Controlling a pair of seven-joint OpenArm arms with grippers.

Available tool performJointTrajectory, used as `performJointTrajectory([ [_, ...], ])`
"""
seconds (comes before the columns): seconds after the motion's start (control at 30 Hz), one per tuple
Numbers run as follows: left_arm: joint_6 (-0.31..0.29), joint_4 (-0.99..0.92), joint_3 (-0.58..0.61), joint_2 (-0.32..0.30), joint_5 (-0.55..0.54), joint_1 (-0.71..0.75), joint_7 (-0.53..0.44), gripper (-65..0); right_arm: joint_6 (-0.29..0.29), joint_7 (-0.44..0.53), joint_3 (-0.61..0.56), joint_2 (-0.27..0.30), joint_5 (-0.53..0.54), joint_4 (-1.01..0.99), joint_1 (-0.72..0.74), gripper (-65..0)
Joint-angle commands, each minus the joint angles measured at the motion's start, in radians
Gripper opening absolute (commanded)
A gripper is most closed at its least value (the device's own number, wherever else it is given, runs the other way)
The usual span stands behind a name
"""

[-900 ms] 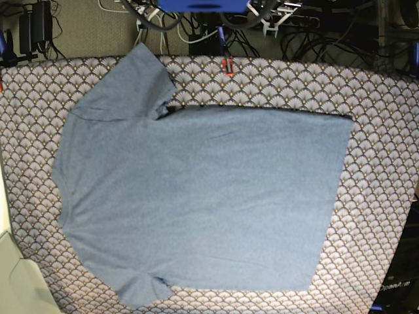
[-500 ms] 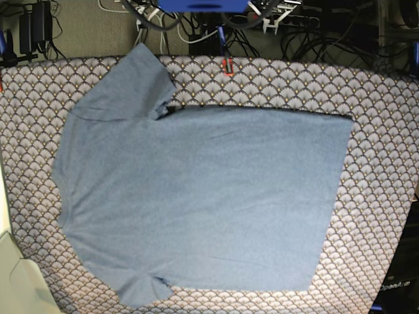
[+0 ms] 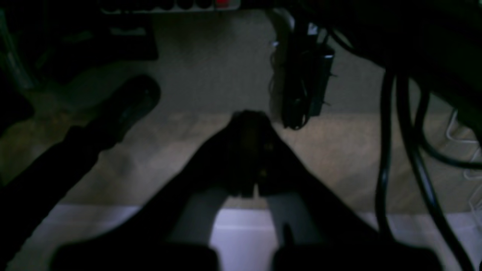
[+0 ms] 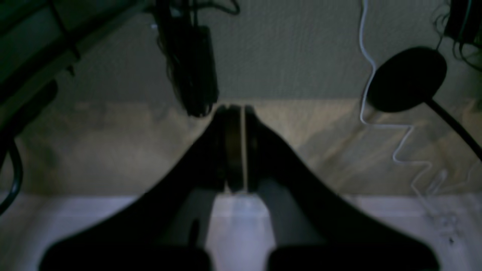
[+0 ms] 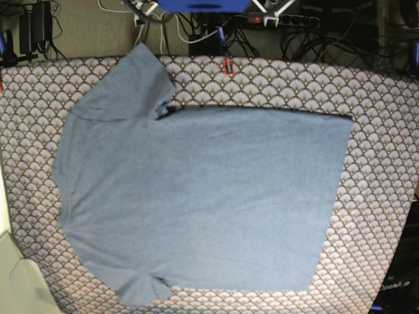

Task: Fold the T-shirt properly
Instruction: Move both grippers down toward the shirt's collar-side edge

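Observation:
The slate blue-grey T-shirt [image 5: 203,196] lies flat on the fan-patterned tablecloth [image 5: 380,131], plain side up. Its collar points left and its hem right. One sleeve [image 5: 139,78] reaches the table's back edge, and the other [image 5: 141,288] lies at the front. No lettering shows. My left gripper [image 3: 249,120] and my right gripper [image 4: 237,113] are both shut and empty. Each hangs over the floor beyond the table, away from the shirt. Part of each gripper shows at the top edge of the base view.
A red and black clip [image 5: 227,65] sits on the table's back edge. Cables [image 5: 314,33] and a power strip lie on the floor behind. A cream object [image 5: 19,281] is at the front left corner. Black cables [image 3: 391,131] hang near my left gripper.
The arm parts at the top edge of the base view have drawn further back and up. The T-shirt has not moved.

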Motion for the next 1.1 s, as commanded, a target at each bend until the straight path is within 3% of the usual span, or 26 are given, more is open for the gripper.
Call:
performJointTrajectory([
  [0.0,0.0,0.045,0.0,-0.01,0.002,0.03,-0.007,-65.0,0.009,0.003,0.001,0.006,-0.002,0.036,-0.035,-65.0],
  [0.3,0.0,0.619,-0.001,-0.077,0.0,0.356,-0.001,-65.0,0.012,0.106,-0.001,0.055,-0.002,0.619,-0.417,-65.0],
  [0.47,0.0,1.012,-0.003,-0.108,0.0,0.564,-0.002,-65.0,0.012,0.112,0.008,0.105,-0.002,0.972,-0.606,-65.0],
  [0.7,0.006,1.458,-0.055,-0.111,0.0,0.737,0.002,-65.0,0.012,0.106,0.031,0.176,-0.002,1.413,-0.798,-65.0],
  [0.9,0.006,1.796,-0.123,-0.11,-0.001,0.821,0.002,-65.0,0.012,0.101,0.157,0.159,0.001,1.776,-0.887,-65.0],
  [1.0,0.006,1.805,-0.132,-0.111,-0.001,0.803,0.001,-62.5,0.012,0.06,0.195,0.125,0.001,1.854,-0.856,-58.7],
  [1.07,0.006,1.802,-0.129,-0.111,-0.001,0.757,0.002,-55.4,0.012,0.026,0.206,0.113,0.003,1.853,-0.789,-50.7],
])
